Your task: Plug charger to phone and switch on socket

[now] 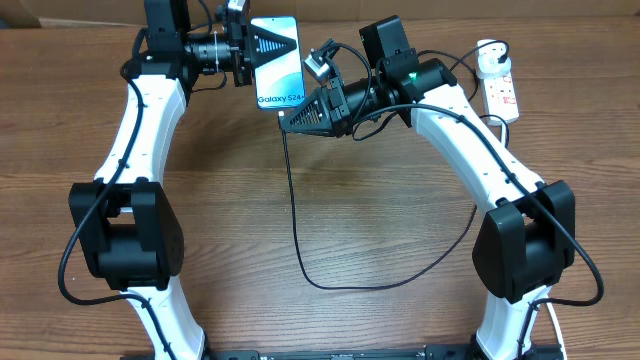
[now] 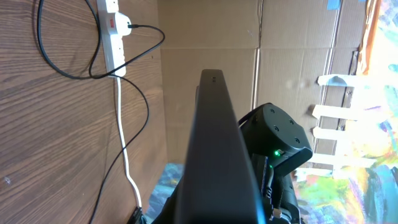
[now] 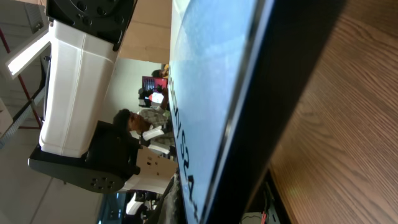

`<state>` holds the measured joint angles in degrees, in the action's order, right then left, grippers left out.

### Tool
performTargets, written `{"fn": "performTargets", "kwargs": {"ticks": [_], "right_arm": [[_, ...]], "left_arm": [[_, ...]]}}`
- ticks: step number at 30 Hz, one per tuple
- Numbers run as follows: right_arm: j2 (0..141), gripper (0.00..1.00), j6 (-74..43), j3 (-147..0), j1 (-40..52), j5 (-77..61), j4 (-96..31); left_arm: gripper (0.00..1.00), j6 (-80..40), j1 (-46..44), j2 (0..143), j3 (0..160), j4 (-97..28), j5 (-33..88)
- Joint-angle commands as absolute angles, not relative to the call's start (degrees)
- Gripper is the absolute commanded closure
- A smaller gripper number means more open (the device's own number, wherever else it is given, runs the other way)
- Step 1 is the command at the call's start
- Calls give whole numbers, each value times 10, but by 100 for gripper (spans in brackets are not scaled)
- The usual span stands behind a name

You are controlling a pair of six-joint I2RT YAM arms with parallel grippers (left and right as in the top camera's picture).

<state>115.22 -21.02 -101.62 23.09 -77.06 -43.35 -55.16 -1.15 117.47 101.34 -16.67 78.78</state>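
Observation:
The phone (image 1: 280,72) is held above the table at the back, its blue-white screen facing up. My left gripper (image 1: 262,45) is shut on its far left side. In the left wrist view the phone (image 2: 214,137) shows as a dark edge-on slab. My right gripper (image 1: 290,118) is shut at the phone's near bottom edge, and the charger's black cable (image 1: 295,220) runs out from under its tip. The connector's small white tip is visible. The right wrist view shows the phone's screen (image 3: 205,81) very close. The cable loops across the table to the white socket (image 1: 503,92) at the back right, where its white plug (image 1: 490,58) sits.
The socket (image 2: 112,34) lies beside a cardboard wall (image 2: 205,37), its white cord (image 2: 124,155) trailing along the table edge. Loops of black cable (image 2: 62,71) lie near it. Both arm bases stand at the front corners, with brown table (image 1: 380,200) between them.

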Motion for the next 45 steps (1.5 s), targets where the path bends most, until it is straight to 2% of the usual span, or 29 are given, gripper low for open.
{"fn": "performTargets", "kwargs": {"ticks": [1,45], "right_arm": [[1139,96,-206,-1023,227,-764,-427],[1139,96,-210,-1023,213,-772,-407]], "left_arm": [[96,-553,-18,1169,1013,-164,808],[96,-538,-19,1169,1013,-164,825]]}}
